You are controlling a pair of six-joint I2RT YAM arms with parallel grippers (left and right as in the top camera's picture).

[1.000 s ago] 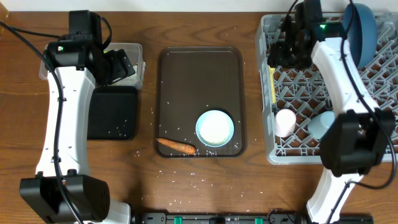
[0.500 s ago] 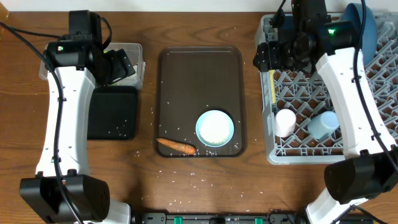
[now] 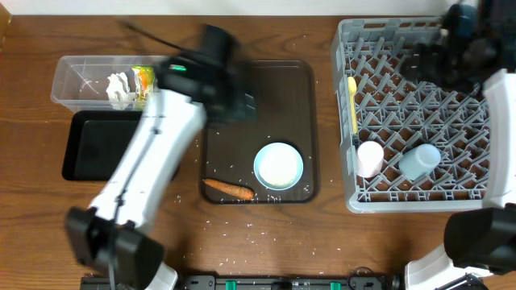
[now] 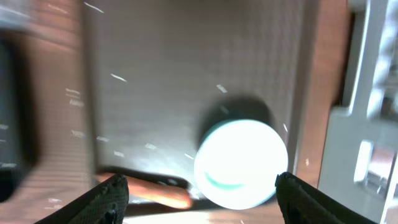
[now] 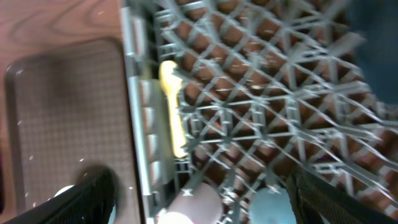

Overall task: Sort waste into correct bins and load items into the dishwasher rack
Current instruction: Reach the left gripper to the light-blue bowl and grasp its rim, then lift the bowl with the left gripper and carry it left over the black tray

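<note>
My left gripper (image 3: 244, 102) is open and empty, blurred, above the brown serving tray (image 3: 258, 72). In the left wrist view its fingers (image 4: 205, 200) frame the pale blue bowl (image 4: 241, 163) and the orange carrot (image 4: 163, 190). The bowl (image 3: 279, 165) and carrot (image 3: 228, 189) lie at the tray's front. My right gripper (image 3: 429, 60) is open and empty over the grey rack (image 3: 419, 105). The rack holds the yellow spoon (image 3: 352, 105), white-pink cup (image 3: 370, 157) and light blue cup (image 3: 420, 159). The clear tub (image 3: 81, 80) holds tissues (image 3: 119, 87) and the wrapper (image 3: 143, 80). The blue plate is hidden by the right arm.
The black tray (image 3: 97, 149) lies in front of the clear tub at the left. Rice grains (image 3: 250, 234) are scattered on the brown tray and the wooden table. The right wrist view shows the spoon (image 5: 173, 106) along the rack's left wall (image 5: 134, 124).
My left arm has swung right from the clear tub to above the brown tray. My right arm has moved right, toward the rack's far right corner.
</note>
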